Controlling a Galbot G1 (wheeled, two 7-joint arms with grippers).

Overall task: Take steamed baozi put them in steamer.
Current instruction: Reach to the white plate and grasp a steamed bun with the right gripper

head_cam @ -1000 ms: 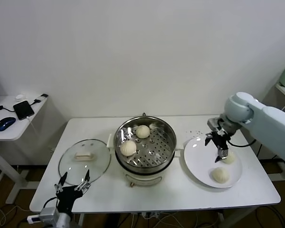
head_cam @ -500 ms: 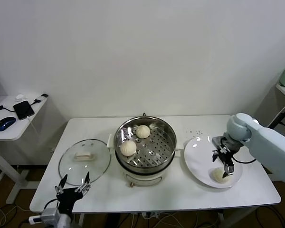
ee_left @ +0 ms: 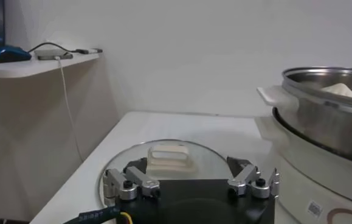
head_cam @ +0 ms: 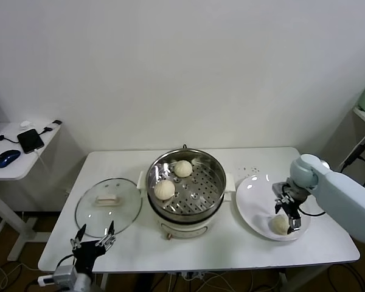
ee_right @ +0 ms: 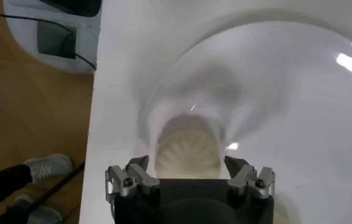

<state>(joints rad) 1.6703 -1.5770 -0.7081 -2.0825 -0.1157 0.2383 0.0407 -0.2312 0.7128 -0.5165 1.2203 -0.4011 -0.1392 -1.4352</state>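
One round baozi sits dome-up between the spread right end effector.

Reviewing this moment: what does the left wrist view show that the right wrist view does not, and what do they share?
Only the left wrist view shows the glass lid beyond the open left end effector, the steamer with a baozi inside, and a side shelf with cables. Only the right wrist view shows the white plate, with a baozi between the fingers of the open right end effector, plus floor and shoes. Both show the white table.
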